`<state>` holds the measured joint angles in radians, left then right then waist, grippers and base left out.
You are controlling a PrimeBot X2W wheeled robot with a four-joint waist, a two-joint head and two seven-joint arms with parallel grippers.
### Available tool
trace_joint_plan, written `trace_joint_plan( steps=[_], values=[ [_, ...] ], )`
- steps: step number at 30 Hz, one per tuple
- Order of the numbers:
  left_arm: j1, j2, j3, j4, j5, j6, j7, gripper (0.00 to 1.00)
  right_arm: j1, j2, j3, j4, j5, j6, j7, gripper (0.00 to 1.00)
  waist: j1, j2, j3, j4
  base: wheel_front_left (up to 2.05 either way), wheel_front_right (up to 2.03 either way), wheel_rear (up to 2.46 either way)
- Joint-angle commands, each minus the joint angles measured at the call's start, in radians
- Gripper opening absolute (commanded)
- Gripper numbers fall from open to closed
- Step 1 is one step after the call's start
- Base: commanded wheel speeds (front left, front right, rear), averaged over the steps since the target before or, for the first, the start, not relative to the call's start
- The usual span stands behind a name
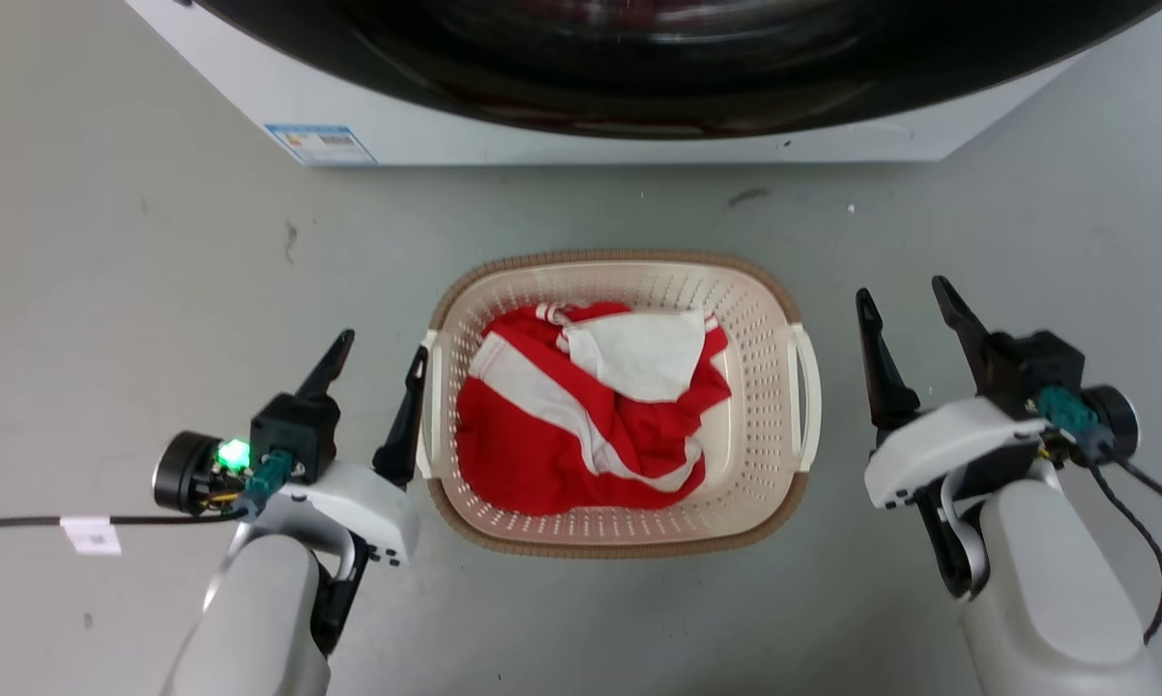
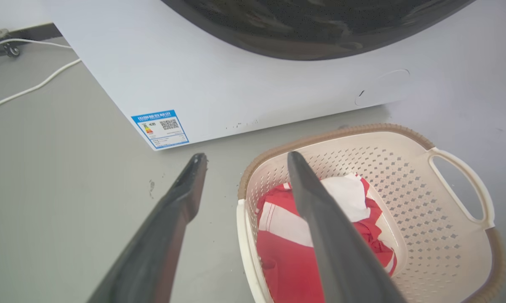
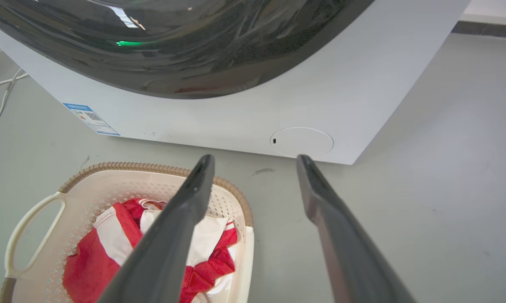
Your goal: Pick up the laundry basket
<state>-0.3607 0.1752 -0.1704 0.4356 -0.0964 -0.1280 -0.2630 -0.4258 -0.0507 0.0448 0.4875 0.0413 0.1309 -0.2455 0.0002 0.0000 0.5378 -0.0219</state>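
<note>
The laundry basket (image 1: 761, 454) stands on the grey floor (image 1: 156, 290) just in front of the washing machine (image 1: 542, 135), between the two grippers. It is cream and perforated, with a brown woven-look rim and a white handle at each side. Inside lies a crumpled red and white garment (image 1: 581, 425) with a white piece of cloth (image 1: 639, 353) on top.

The left gripper (image 1: 383, 346) has its fingers spread and holds nothing; its inner finger (image 1: 405, 411) is just beside the basket's left handle (image 1: 428, 406), and whether they touch cannot be told. The right gripper (image 1: 902, 290) is likewise spread and empty, apart from the right handle (image 1: 805, 387) with a strip of floor between.

The machine is white with a dark rounded door. At its lower left corner sits a blue-bordered sticker (image 2: 160, 128) with a QR code and coloured bars; its writing is too small to read. A round hatch (image 3: 301, 142) is at the lower right. A white tag (image 1: 91, 535) hangs on the left arm's black cable
</note>
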Motion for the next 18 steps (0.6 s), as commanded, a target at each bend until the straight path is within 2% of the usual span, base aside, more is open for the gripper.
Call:
trace_joint_plan(
  steps=[1,4,9,18],
  values=[
    [-0.024,0.006,0.0,0.013,-0.006,0.0,-0.003,1.0,-0.029,0.001,0.003,0.012,0.005,0.0,0.002,1.0,-0.0002,0.0,0.075,-0.008,0.0,0.0,0.0],
    [-0.082,0.022,-0.021,0.084,-0.024,-0.002,-0.003,1.0,-0.091,0.001,0.015,0.086,0.008,0.0,0.024,1.0,-0.0002,0.0,0.116,-0.012,0.0,0.0,0.0],
    [-0.199,0.063,-0.116,0.22,-0.082,-0.002,-0.003,1.0,-0.207,0.001,0.046,0.219,0.061,0.0,0.061,1.0,-0.0002,0.0,0.182,-0.009,0.0,0.0,0.0],
    [-0.336,0.076,-0.239,0.4,-0.159,-0.002,-0.003,1.0,-0.33,0.001,0.084,0.393,0.086,0.0,0.1,1.0,-0.0002,0.0,0.251,0.002,0.0,0.0,0.0]
  ],
)
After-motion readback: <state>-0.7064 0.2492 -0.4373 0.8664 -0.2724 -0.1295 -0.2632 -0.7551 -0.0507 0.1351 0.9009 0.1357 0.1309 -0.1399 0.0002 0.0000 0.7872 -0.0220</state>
